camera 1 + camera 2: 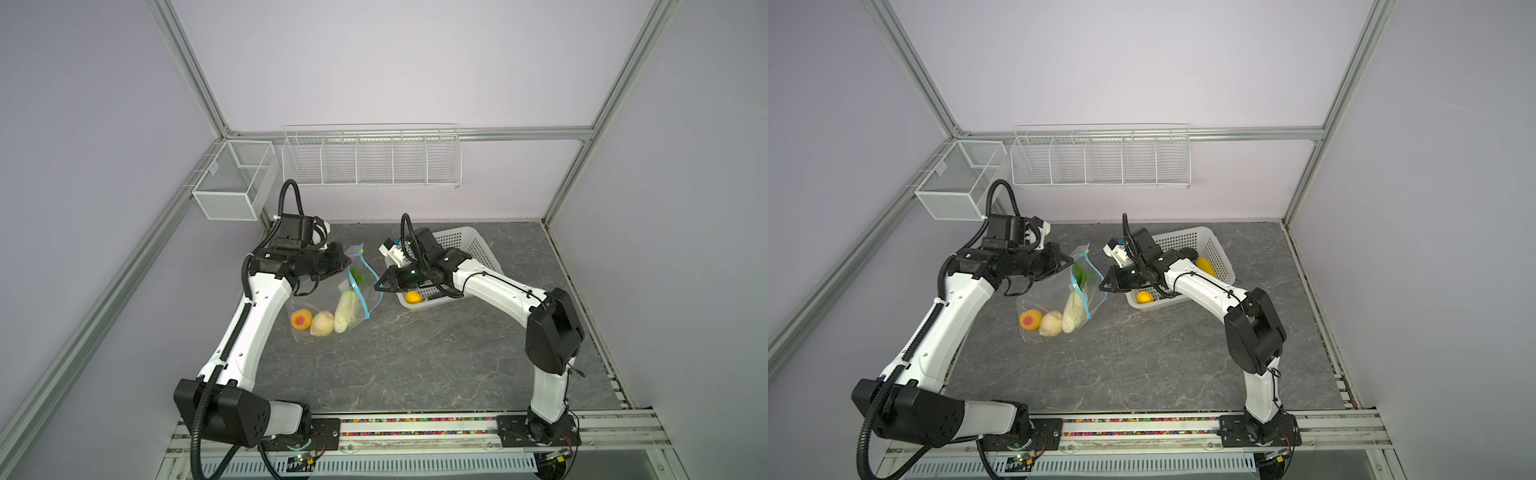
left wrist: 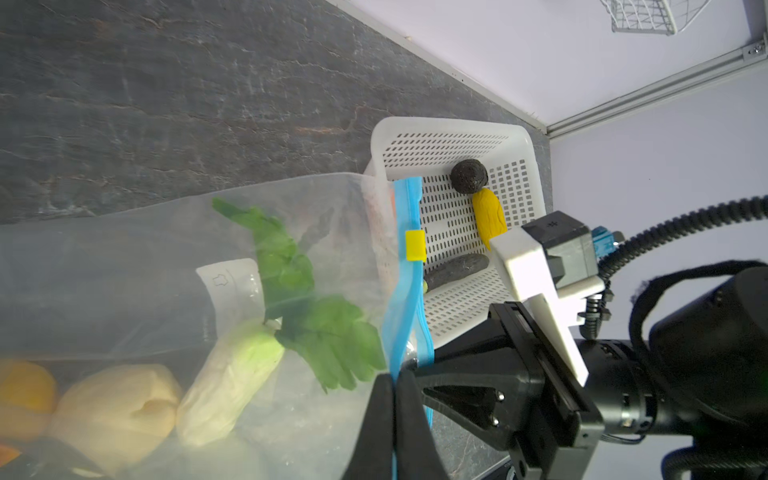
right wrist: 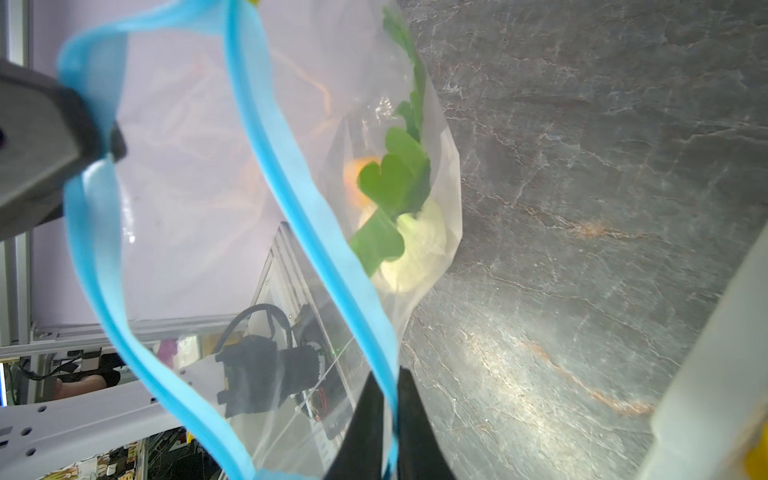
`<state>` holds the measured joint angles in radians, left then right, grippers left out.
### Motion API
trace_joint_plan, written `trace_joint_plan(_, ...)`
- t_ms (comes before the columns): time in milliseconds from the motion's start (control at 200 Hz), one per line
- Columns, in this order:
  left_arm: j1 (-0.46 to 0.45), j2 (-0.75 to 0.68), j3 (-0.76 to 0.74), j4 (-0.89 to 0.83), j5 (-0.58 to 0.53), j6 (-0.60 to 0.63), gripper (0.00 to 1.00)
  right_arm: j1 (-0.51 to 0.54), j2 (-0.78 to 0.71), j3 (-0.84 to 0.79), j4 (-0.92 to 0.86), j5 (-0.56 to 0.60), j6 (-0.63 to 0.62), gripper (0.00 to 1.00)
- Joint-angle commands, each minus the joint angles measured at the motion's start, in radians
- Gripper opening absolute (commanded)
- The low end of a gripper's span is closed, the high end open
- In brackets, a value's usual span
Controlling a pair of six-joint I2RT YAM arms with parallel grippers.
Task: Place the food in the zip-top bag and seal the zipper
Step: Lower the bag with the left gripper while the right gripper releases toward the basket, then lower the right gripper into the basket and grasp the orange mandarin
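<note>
Mouth of zip-top bag point(image 1: 320, 299): agape between my left gripper point(image 1: 349, 261) and right gripper point(image 1: 379, 291). Obstacle: basket point(image 1: 486, 245). Front tabletop point(image 1: 415, 365): free.

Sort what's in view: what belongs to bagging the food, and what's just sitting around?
Job: zip-top bag, blue zipper, bagged orange fruit, cream piece, leafy cabbage; white basket with yellow fruit, corn, dark ball, dark cucumber.
Idle: wall wire rack, mesh box.
</note>
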<state>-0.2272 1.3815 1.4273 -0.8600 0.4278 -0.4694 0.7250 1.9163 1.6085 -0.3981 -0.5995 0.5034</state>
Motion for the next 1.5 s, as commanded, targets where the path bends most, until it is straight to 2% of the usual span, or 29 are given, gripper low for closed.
trace_joint_plan(0, -0.007, 0.008, -0.023, 0.054, 0.026, -0.018, 0.00, -0.027, -0.061, -0.018, 0.010, -0.003, -0.008, 0.21)
trace_joint_plan(150, -0.007, 0.011, -0.059, 0.077, 0.037, -0.023, 0.00, -0.071, -0.083, -0.007, -0.067, 0.070, -0.087, 0.40)
trace_joint_plan(260, -0.007, 0.010, -0.086, 0.103, 0.056, -0.032, 0.00, -0.086, -0.087, 0.008, -0.107, 0.236, -0.205, 0.51)
trace_joint_plan(375, -0.008, 0.014, -0.102, 0.123, 0.073, -0.041, 0.00, -0.101, -0.022, 0.047, -0.119, 0.395, -0.294, 0.56)
trace_joint_plan(475, -0.007, 0.018, -0.106, 0.131, 0.086, -0.043, 0.00, -0.115, 0.043, 0.094, -0.120, 0.476, -0.344, 0.58)
trace_joint_plan(950, -0.016, 0.027, -0.137, 0.174, 0.121, -0.057, 0.00, -0.135, 0.289, 0.256, -0.143, 0.533, -0.393, 0.65)
trace_joint_plan(1199, -0.020, 0.027, -0.145, 0.182, 0.121, -0.063, 0.00, -0.141, 0.365, 0.304, -0.160, 0.541, -0.395, 0.76)
trace_joint_plan(1494, -0.022, 0.023, -0.156, 0.192, 0.120, -0.068, 0.00, -0.142, 0.466, 0.412, -0.206, 0.544, -0.401, 0.76)
